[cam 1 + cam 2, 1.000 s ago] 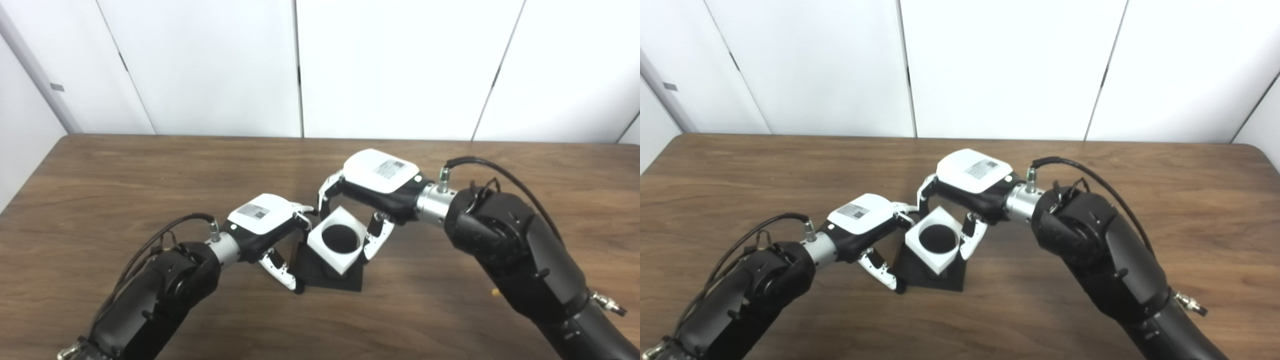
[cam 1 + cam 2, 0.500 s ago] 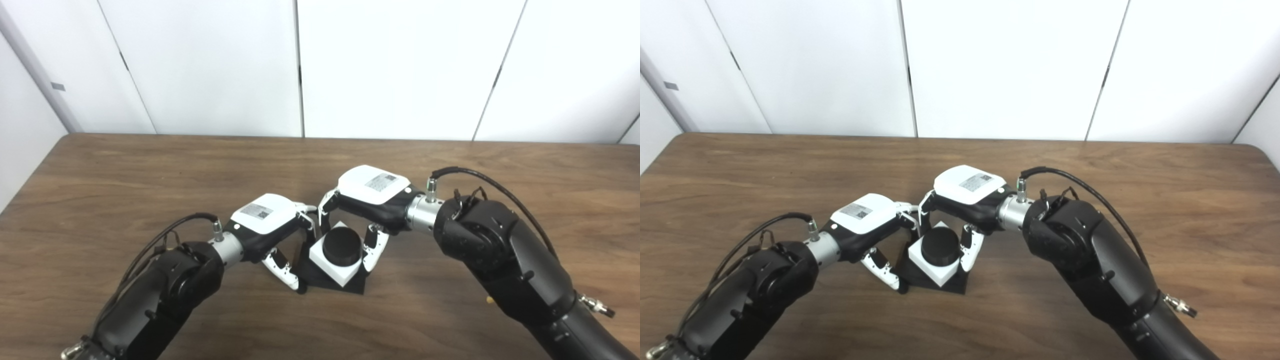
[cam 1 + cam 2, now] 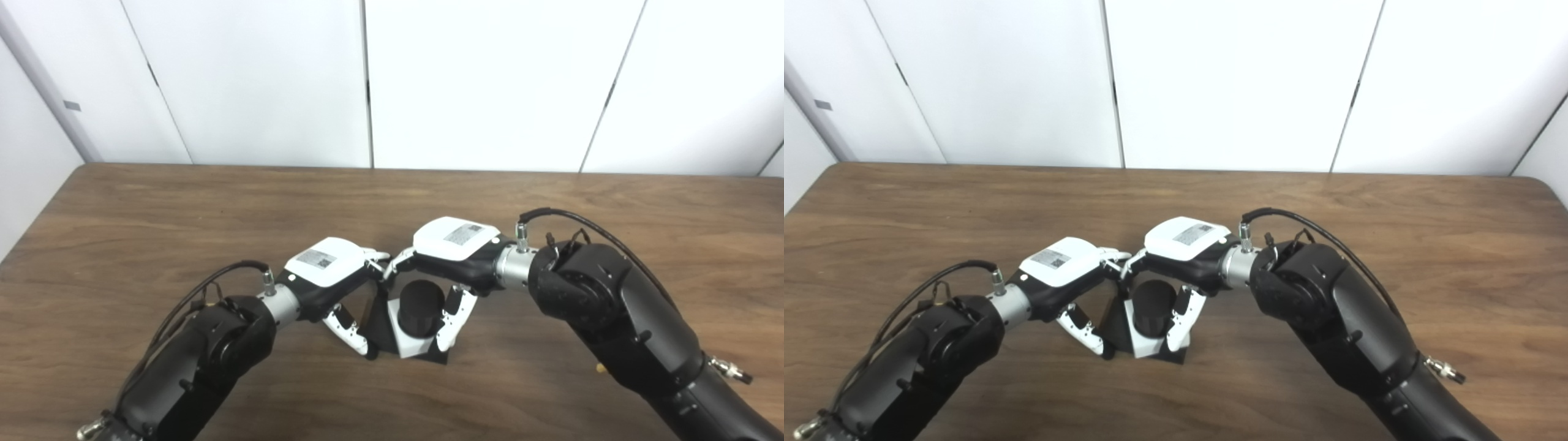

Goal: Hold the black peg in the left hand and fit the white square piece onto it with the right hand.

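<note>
One black peg stood upright on its black base at mid-table, with one white square piece seated low around it. Left hand fingers pinched the base's left edge; right hand fingers were opening around the piece, whose far side was hidden.

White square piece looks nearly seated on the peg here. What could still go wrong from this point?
The white square piece is low on the black peg, down on the peg's black base; if it sits cocked, it may jam short of seating. The right hand is opening close around it, which could drag it askew. The left hand holds only the base's edge; a hard push might slide the base on the table.
</note>
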Robot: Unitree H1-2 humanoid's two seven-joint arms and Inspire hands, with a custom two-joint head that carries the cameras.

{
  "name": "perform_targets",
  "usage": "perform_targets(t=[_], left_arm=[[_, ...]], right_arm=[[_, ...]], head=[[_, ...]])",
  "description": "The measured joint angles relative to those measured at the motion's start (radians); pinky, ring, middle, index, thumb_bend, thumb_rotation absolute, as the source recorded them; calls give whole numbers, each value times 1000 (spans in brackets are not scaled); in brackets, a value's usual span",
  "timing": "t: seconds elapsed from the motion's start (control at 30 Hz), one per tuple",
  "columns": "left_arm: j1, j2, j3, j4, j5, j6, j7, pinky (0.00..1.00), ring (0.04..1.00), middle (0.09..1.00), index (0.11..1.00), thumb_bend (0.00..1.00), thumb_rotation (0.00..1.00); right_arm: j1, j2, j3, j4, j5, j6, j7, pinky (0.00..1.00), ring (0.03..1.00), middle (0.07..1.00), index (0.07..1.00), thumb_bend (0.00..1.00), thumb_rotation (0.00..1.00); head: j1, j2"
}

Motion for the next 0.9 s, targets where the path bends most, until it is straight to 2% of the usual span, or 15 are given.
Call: perform_targets(t=[0.33, 0.53, 0.67, 0.8, 0.9], left_arm=[[1, 0, -6, -9, 1, 17, -2, 714, 913, 919, 489, 524, 69], [2, 0, -7, -11, 1, 19, -2, 709, 913, 919, 488, 524, 69], [2, 1, -7, -11, 1, 19, -2, 700, 907, 915, 489, 524, 69], [2, 1, -7, -11, 1, 19, -2, 705, 908, 912, 489, 524, 69], [2, 1, -7, -11, 1, 19, -1, 704, 907, 908, 489, 524, 70]], right_arm=[[5, -2, -38, 1, 2, 8, 4, 704, 801, 824, 837, 996, 355], [9, -14, -95, 1, 20, 17, -2, 696, 813, 841, 859, 969, 337], [5, -48, -142, -2, 38, 46, -2, 681, 826, 862, 866, 905, 223], [-9, -88, -193, -14, 59, 89, 5, 689, 831, 860, 853, 803, 45], [-11, -115, -246, -20, 85, 97, -14, 627, 783, 830, 819, 784, 4]], head=[[2, 3], [-2, 6], [-8, 6], [-8, 6], [-15, 5]])
